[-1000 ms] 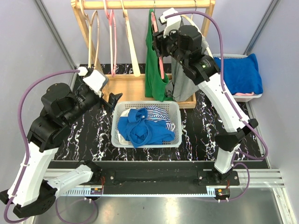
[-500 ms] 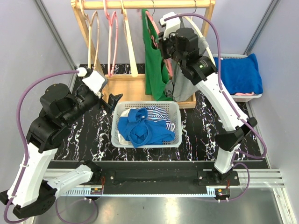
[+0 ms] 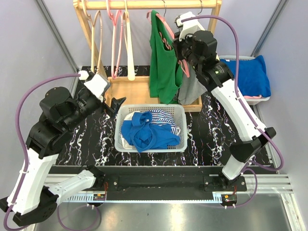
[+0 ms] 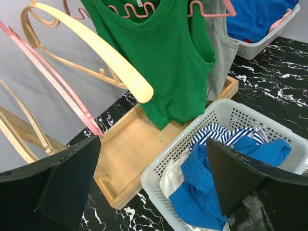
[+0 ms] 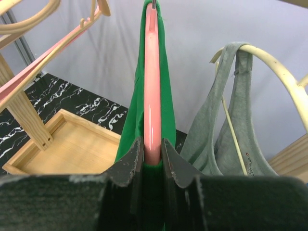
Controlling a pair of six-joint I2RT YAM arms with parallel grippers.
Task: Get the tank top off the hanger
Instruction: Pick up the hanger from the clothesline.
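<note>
The green tank top [image 3: 161,67] is hung on a pink hanger [image 5: 152,72], which is hooked over the top rail [image 3: 144,5] of a wooden rack [image 3: 130,91] set along the far edge of the worktop [image 3: 91,144]. The right gripper [image 5: 151,147] is raised to the hanger's shoulder and narrowed onto it. One finger is pressed against each side of the pink bar, and green fabric is seen between the fingers beneath it. This hold is judged to be meant for steadying or lifting the hanger so that the garment can be worked off. Just beside it, towards the far right corner, a grey tank top [image 5: 226,134] is draped over a cream hanger [image 5: 269,62] and is left untouched. The left gripper [image 3: 114,103] is held with its jaws spread wide and nothing between them, above the worktop near the rack's left end. It is turned towards the green top, probably so that the fabric can be taken once the hanger is steadied. A white basket [image 3: 144,108] of blue and striped clothes is placed mid-worktop, just in front of the rack, presumably to receive the garment. The tank top is not yet off its hanger.
</note>
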